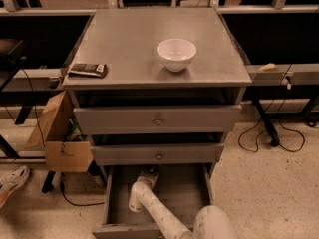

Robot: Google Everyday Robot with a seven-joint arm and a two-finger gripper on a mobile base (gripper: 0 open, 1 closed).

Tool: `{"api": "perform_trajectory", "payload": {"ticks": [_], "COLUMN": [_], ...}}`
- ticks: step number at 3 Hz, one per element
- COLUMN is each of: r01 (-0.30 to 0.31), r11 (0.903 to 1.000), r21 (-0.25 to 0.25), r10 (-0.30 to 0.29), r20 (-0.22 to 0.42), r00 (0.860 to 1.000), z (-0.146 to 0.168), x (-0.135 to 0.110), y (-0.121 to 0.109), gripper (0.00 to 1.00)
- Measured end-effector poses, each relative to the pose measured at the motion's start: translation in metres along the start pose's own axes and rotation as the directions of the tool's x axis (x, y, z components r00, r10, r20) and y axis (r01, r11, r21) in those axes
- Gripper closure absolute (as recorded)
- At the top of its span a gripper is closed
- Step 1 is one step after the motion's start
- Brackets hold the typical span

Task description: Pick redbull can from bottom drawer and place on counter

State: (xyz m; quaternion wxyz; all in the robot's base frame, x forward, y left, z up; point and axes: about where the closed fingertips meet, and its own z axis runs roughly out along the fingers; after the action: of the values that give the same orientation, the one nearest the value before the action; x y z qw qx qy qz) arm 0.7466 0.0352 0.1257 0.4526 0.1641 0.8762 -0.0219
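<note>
Here, end effector sits at bottom drawer's rear.

White bowl near top centre, dark snack packet at its nine o'clock, cardboard box at the packet's seven o'clock, white shoe at the box's eight o'clock, black cables on speckled floor at the bowl's four o'clock.

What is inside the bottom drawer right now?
The arm reaches into the bottom drawer, its gripper at the back edge; bare grey floor beside it. No can shows: the gripper and middle drawer cover that back strip.
</note>
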Motion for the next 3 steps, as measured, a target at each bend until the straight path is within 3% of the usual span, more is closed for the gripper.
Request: {"api": "perform_trajectory", "payload": {"ticks": [2, 3], "r01": [0.031, 0.080], "r11": [0.9899, 0.9844], "r21": [-0.138, -0.157], "r10": [-0.024, -0.071], "r20": [0.055, 0.064], "r00": [0.998, 0.995], "z": [-0.033, -0.049], "x": [-0.003, -0.012], "y": [-0.054, -0.090], "gripper": [1.00, 1.00]}}
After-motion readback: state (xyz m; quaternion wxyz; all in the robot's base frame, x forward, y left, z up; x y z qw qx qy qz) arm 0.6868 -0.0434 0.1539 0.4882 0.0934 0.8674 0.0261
